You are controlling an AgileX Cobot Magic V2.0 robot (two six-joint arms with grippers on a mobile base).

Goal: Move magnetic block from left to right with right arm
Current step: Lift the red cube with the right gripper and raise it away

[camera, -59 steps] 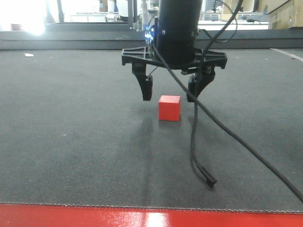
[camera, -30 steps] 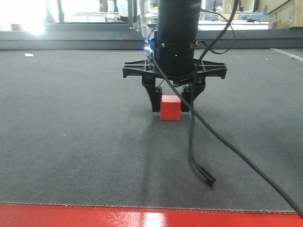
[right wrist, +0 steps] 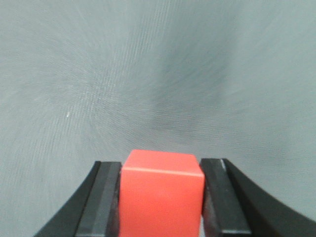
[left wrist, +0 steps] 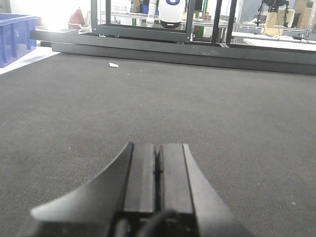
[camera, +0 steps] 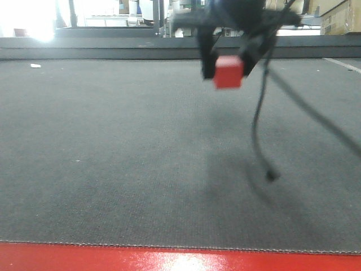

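- The magnetic block [camera: 228,72] is held in the air, well clear of the dark grey mat [camera: 113,169], in the upper middle of the front view and slightly right of centre.
- In the right wrist view the magnetic block [right wrist: 160,195] is seen as a plain red cube, with its top face and near face in view and a black finger against each of its sides.
- The block is pinched by the fingers [right wrist: 103,197] of the right gripper [camera: 228,63], one pad on the left face and one on the right face.
- The right gripper and the arm above it are rendered blurred in the front view, so finer detail of them cannot be told.
- A black cable [camera: 259,124] is hung from the right arm just beside the block; its loose plug end [camera: 272,176] is seen low down, near the mat, and contact cannot be told.
- A soft shadow is cast on the mat below the block and the cable.
- The fingers [left wrist: 143,168] of the left gripper [left wrist: 158,148] are pressed together with nothing between them, and are held high over the mat.
- A glossy red strip [camera: 169,259] is seen along the near edge of the mat.
- A small white scrap [left wrist: 113,65] is lying on the far part of the mat.
- A dark metal frame [left wrist: 148,32] is set beyond the mat's far edge, and a blue crate [left wrist: 15,37] is placed at the far left.
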